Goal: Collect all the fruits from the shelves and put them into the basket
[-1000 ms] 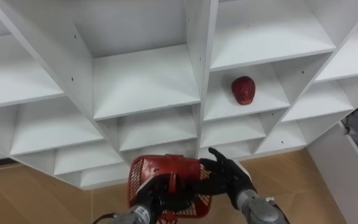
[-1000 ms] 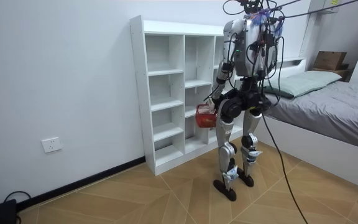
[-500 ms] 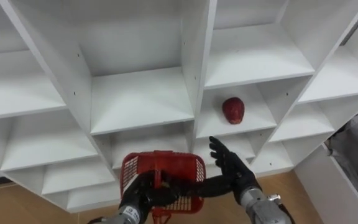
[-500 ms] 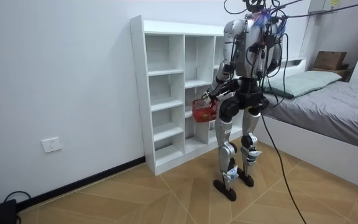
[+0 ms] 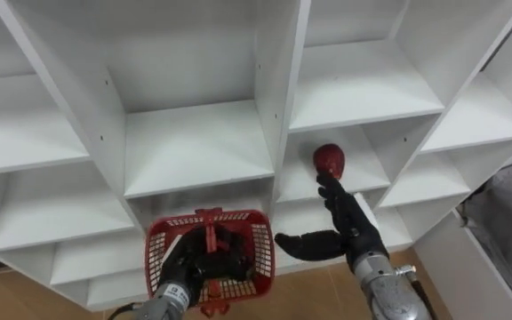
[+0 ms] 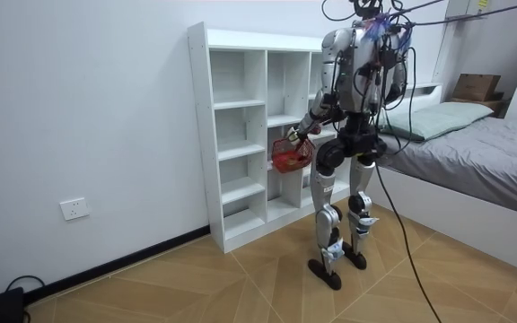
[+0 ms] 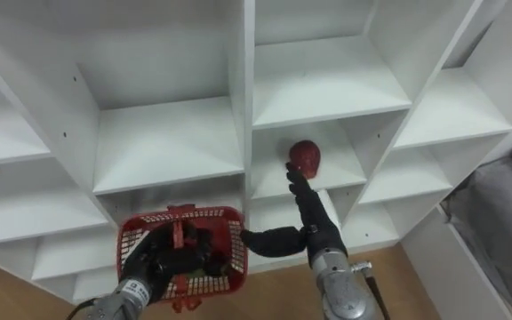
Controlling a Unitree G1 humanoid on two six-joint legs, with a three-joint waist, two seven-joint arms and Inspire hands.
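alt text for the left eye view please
The open right robot hand reaches toward a round dark-red fruit on a white cubby shelf unit. The left robot hand grips the handle of a red plastic mesh basket below.

Stereo near closet; room camera far

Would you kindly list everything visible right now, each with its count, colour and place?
shelf unit: one, white, against the wall in front of the robot
apple: one, red, on a shelf in a compartment above the right hand
basket: one, red mesh, held in front of the lower shelves
bed: one, grey, room view's right
pillow: one, pale, on the bed
box: one, brown, behind the pillow
wall socket: one, white, low on the wall
left hand: black, curled round the basket's handle
right hand: black, open, fingertips close to the apple
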